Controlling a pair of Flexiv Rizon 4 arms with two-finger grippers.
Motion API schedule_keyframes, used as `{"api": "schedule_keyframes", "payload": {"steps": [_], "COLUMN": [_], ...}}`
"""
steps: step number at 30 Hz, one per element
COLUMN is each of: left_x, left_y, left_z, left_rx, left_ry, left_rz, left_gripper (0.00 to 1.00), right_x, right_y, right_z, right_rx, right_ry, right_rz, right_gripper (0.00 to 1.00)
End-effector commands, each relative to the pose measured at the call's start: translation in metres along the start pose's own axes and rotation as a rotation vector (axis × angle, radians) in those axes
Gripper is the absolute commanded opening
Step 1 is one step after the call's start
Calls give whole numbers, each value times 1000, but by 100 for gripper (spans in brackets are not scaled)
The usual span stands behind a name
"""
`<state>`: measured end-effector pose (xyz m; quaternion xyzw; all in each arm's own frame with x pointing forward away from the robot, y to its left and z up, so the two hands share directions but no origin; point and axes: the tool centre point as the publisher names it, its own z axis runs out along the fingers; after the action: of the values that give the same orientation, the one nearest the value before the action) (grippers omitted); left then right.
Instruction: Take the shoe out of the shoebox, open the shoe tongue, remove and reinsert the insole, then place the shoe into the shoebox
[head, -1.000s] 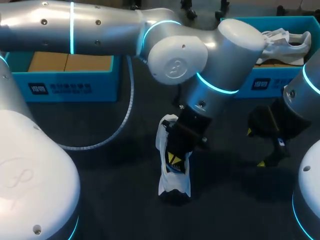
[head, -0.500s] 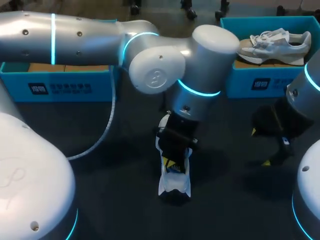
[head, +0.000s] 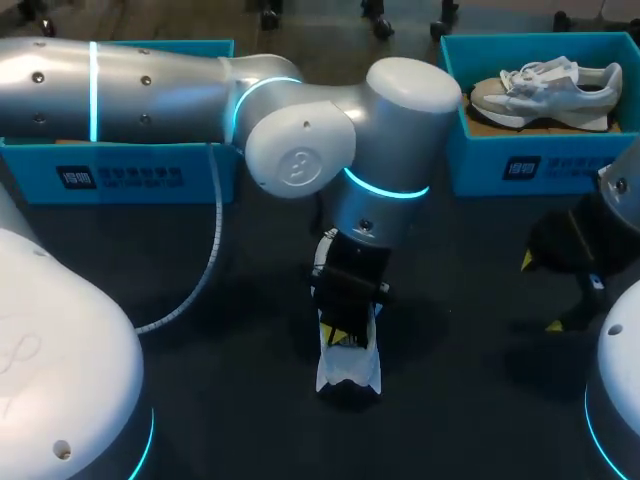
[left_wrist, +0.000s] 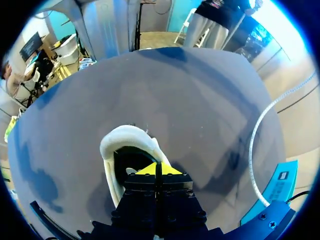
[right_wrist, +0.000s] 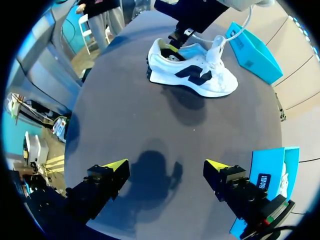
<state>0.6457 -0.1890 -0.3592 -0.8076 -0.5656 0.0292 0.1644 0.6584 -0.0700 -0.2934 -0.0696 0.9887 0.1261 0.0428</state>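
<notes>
Dark tabletop. White sneaker stands on sole at centre. Left gripper fingers clenched together inside sneaker opening. Right gripper at 4 o'clock, fingers released wide, well apart from sneaker.

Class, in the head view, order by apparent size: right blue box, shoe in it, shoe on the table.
1. blue box
2. shoe in box and shoe on table: alike; left gripper hides part of the latter.
</notes>
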Motion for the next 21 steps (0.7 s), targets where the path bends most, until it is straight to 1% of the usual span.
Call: {"api": "schedule_keyframes", "payload": {"steps": [1,7,11,14,16,21], "left_x": [-15,-19,-18,-19,-19,-16], "left_y": [9,17,21,26,26,13], "left_z": [14,30,41,48,47,24], "left_rx": [22,43,29,34,36,-25], "left_ry": [18,22,-35,-62,-72,-101], "left_rz": [-28,-64,-103,-128,-131,-111], "left_gripper": [0,0,0,0,0,0], "right_x": [3,3,3,3,3,3], "right_y": [0,0,0,0,0,0], "right_z": [0,0,0,0,0,0], "right_rx": [2,2,2,2,2,2], "right_ry": [-5,-5,-5,-5,-5,-5], "right_rz": [-1,-1,-1,-1,-1,-1], "right_gripper": [100,100,100,100,100,100]}}
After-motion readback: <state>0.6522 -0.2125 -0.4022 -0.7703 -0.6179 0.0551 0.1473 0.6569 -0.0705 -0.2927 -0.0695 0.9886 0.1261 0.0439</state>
